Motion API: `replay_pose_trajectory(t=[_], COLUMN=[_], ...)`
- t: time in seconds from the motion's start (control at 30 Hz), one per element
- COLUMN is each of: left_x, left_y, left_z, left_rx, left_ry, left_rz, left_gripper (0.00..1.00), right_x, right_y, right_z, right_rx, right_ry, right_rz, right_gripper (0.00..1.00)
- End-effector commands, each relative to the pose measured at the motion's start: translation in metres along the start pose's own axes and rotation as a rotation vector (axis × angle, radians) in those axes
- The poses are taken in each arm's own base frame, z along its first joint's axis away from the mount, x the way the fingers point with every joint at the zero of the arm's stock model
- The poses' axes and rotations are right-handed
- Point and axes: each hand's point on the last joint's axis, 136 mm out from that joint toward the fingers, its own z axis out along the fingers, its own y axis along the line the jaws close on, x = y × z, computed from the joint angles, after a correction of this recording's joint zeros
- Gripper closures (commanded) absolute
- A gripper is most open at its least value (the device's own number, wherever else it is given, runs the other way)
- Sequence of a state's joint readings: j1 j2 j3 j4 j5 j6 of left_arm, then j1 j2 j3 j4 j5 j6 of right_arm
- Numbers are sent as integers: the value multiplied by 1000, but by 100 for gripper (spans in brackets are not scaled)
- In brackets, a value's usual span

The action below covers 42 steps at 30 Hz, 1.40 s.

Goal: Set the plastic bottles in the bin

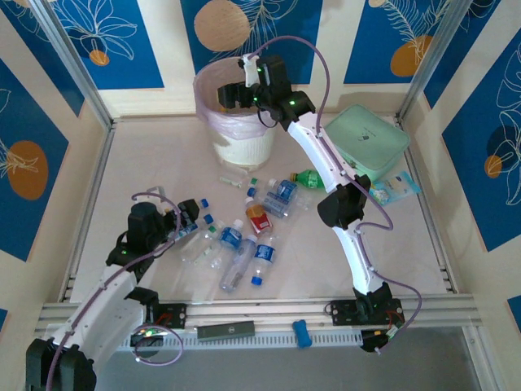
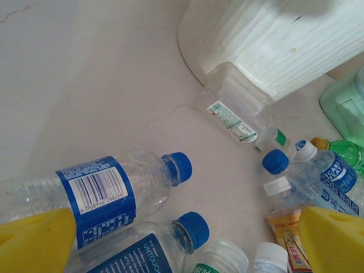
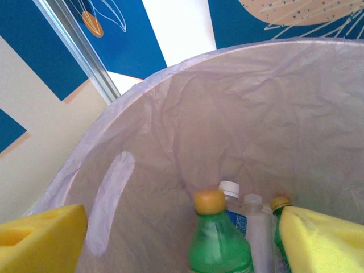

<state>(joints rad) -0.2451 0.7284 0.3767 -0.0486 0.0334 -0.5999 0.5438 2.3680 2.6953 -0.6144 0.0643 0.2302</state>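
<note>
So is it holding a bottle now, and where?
Nothing. The right gripper is open above a green plastic bottle with a yellow cap inside the pink-lined white bin; the left gripper is open too.

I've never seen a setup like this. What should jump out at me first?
The white bin with its pink liner at the far side of the table, the right arm's tool open above it and a green bottle inside. Then the scatter of clear, blue-labelled bottles in mid-table, with the left tool open over them.
</note>
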Motion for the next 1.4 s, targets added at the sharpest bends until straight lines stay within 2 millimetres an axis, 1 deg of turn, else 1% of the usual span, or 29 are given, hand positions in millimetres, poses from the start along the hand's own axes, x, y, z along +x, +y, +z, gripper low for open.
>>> replay_pose_trajectory(t=[0.0,0.13,0.33,0.47,0.63,0.77,0.9,0.93,1.03,1.17,1.3,1.37], left_x=[-13,-13,-11,-11,-21,-31,-34,-34,-30,-27,-20,-15], left_y=[-6,-6,-6,-6,-4,-4,2,6,13,24,29,29], left_z=[-2,-1,1,3,3,2,3,4,7,10,12,12], left_rx=[15,15,12,7,-30,-71,-138,-161,-193,-254,-286,-286], left_ry=[-29,-25,-14,-4,-15,-9,42,53,76,115,173,212], left_rz=[8,-2,-25,-42,-12,65,130,128,115,120,129,134], left_gripper=[0,0,0,0,0,0,0,0,0,0,0,0], right_x=[-27,-38,-39,-30,-9,16,55,68,99,137,171,188], right_y=[11,17,28,33,34,29,19,14,3,-7,-17,-25], right_z=[-17,-34,-61,-80,-105,-125,-136,-138,-143,-151,-158,-161], right_rx=[-19,-22,-22,-18,-19,-2,21,35,76,108,151,182], right_ry=[-73,-83,-62,-44,-36,-32,18,38,73,115,150,162], right_rz=[-21,-17,-22,-36,-39,-23,21,38,81,147,216,254], right_gripper=[7,4,3,3,2,2,1,1,1,1,1,1])
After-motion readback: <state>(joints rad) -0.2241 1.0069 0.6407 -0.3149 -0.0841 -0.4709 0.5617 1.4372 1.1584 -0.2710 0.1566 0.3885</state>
